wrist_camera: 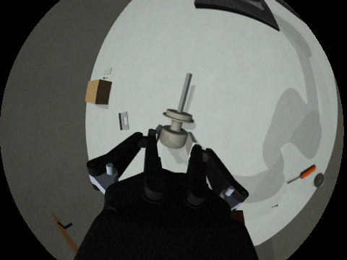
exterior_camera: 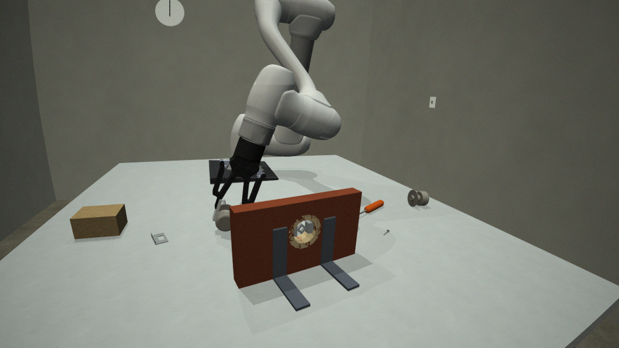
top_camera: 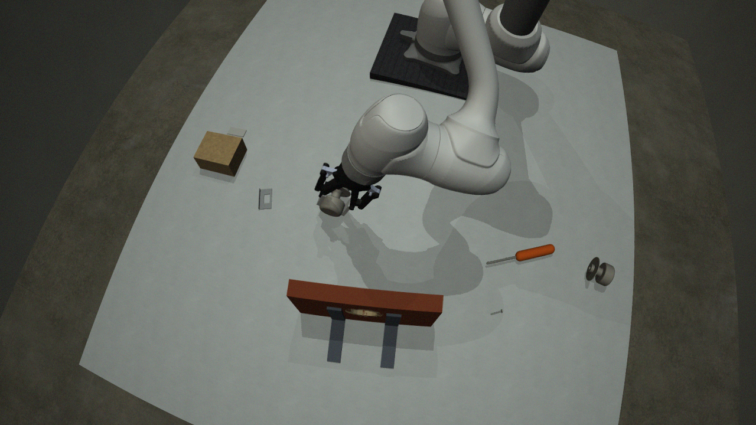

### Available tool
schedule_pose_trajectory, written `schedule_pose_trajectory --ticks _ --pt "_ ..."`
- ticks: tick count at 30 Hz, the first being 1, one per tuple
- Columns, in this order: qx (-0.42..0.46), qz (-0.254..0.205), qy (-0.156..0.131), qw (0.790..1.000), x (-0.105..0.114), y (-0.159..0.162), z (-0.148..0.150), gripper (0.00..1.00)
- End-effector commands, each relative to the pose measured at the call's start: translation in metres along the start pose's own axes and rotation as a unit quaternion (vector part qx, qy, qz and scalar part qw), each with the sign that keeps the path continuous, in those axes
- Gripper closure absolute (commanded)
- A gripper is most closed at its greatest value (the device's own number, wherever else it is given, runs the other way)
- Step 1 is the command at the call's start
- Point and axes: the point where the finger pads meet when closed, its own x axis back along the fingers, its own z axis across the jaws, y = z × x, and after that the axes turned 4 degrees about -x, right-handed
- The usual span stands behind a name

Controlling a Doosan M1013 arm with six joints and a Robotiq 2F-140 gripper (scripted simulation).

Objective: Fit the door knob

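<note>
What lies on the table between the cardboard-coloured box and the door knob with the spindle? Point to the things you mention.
A small grey plate with a square opening [top_camera: 261, 199] [exterior_camera: 155, 239] [wrist_camera: 121, 121]; the top view shows it clearly.

Top view: arm's upper part [top_camera: 465, 47] cut off by pic edge; wrist view: screw [wrist_camera: 275, 206] too small.

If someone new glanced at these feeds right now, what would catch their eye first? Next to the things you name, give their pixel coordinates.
Probably the big white arm [top_camera: 404, 137] [exterior_camera: 268, 93], reaching down over the pale table. Next, the red-brown board [top_camera: 364, 297] [exterior_camera: 259, 246] standing upright, a round hole through it. Then the bright orange-handled screwdriver [top_camera: 534, 252] [exterior_camera: 374, 206] [wrist_camera: 308, 172], lying between the board and the spare knob [top_camera: 605, 273] [exterior_camera: 422, 198].
</note>
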Motion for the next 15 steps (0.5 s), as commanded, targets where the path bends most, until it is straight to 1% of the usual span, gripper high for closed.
schedule_pose_trajectory --ticks 1,10,15 --pt "0.000 0.000 0.000 1.000 -0.0001 -0.0001 0.0001 0.58" --pt "0.000 0.000 0.000 1.000 0.0004 -0.0001 -0.0001 0.58" --pt "0.000 0.000 0.000 1.000 0.0066 0.0000 -0.0024 0.58"
